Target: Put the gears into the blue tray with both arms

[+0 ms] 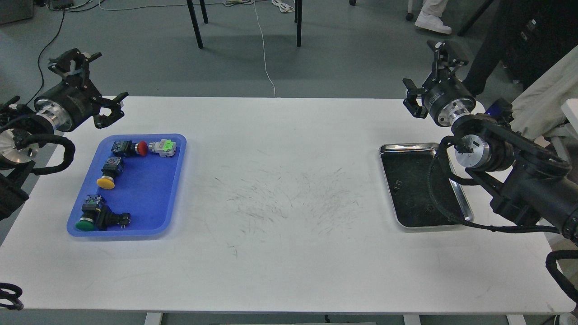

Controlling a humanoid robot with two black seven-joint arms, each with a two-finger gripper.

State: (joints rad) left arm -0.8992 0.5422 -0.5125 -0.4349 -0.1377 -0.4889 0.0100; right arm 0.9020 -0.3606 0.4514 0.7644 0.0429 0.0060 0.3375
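Note:
The blue tray lies at the table's left and holds several coloured-cap push-button switches. I cannot make out any gears in this view. A few tiny specks lie on the steel tray's dark bottom, too small to identify. My left gripper hangs above the table's far left corner, just beyond the blue tray, open and empty. My right gripper hangs above the far right edge, behind the steel tray, also open and empty.
The shiny steel tray sits at the right, partly crossed by my right arm's cable loop. The scuffed white table lies between the trays. Chair legs, cables and a person's feet are on the floor beyond.

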